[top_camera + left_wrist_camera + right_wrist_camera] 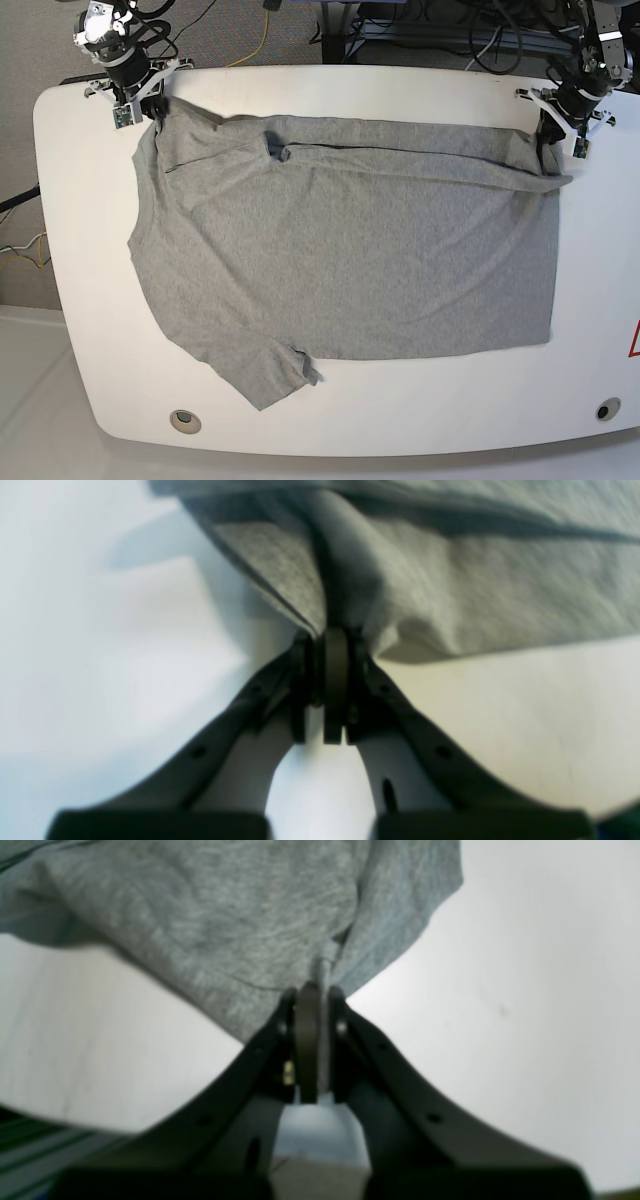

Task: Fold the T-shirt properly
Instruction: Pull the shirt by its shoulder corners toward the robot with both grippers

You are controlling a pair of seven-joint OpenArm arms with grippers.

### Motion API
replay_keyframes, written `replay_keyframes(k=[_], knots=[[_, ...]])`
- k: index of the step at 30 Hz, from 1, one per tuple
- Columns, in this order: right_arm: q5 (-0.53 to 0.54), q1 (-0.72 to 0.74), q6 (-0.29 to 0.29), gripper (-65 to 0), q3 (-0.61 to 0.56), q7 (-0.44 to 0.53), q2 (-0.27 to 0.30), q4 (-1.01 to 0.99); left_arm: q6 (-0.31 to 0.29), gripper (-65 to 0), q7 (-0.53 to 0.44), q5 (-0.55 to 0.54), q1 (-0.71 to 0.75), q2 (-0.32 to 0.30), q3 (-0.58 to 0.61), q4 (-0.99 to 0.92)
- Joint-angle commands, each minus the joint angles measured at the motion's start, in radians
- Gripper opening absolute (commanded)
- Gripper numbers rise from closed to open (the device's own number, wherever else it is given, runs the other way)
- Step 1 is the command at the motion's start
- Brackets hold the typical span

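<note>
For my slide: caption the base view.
Both pincers, left and right, grip the grey T-shirt spread across the white table.

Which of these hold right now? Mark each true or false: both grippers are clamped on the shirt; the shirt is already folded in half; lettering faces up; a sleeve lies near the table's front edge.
1. Both grippers grip cloth. True: the left gripper and the right gripper are each shut on the T-shirt.
2. Folded in half. False: it lies spread out, only the far edge lifted.
3. Lettering faces up. False: the visible side is plain grey.
4. Sleeve near the table front. True.
</note>
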Motion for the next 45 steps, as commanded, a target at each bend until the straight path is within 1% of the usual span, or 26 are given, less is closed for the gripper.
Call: replay_keyframes(k=[1, 13, 19, 21, 29, 31, 35, 39, 41, 45], knots=[[0.003, -0.04, -0.006, -65.0, 0.014, 0.037, 0.004, 0.061, -0.004, -65.0, 0.038, 0.02, 0.062, -0.006, -0.004, 0.042], [0.008, -0.14, -0.004, -65.0, 0.04, 0.035, -0.005, 0.102, 0.003, -65.0, 0.035, 0.026, 0.159, -0.009, -0.004, 0.115], [0.011, -0.162, 0.0, -65.0, 0.056, 0.048, -0.008, 0.099, 0.003, -65.0, 0.033, 0.029, 0.181, -0.008, -0.004, 0.134], [0.006, -0.18, -0.001, -65.0, 0.052, 0.056, -0.017, 0.103, 0.004, -65.0, 0.021, 0.019, 0.188, -0.008, -0.016, 0.154], [0.008, -0.183, 0.0, -65.0, 0.058, 0.06, -0.034, 0.099, 0.004, -65.0, 0.019, 0.015, 0.195, -0.005, -0.023, 0.171], [0.01, -0.177, 0.003, -65.0, 0.067, 0.049, -0.047, 0.1, 0.009, -65.0, 0.014, 0.015, 0.192, -0.003, -0.02, 0.174], [0.008, -0.171, 0.005, -65.0, 0.071, 0.045, -0.054, 0.102, 0.009, -65.0, 0.011, 0.014, 0.19, -0.001, -0.022, 0.176], [0.002, -0.166, 0.007, -65.0, 0.065, 0.04, -0.051, 0.102, 0.009, -65.0, 0.008, 0.016, 0.186, -0.001, -0.022, 0.17], [0.003, -0.151, 0.008, -64.0, 0.058, 0.034, -0.036, 0.114, 0.012, -65.0, 0.015, 0.017, 0.177, -0.006, -0.018, 0.161], [0.008, -0.146, 0.009, -62.4, 0.056, 0.028, -0.032, 0.117, 0.012, -65.0, 0.014, 0.016, 0.171, -0.006, -0.02, 0.154]])
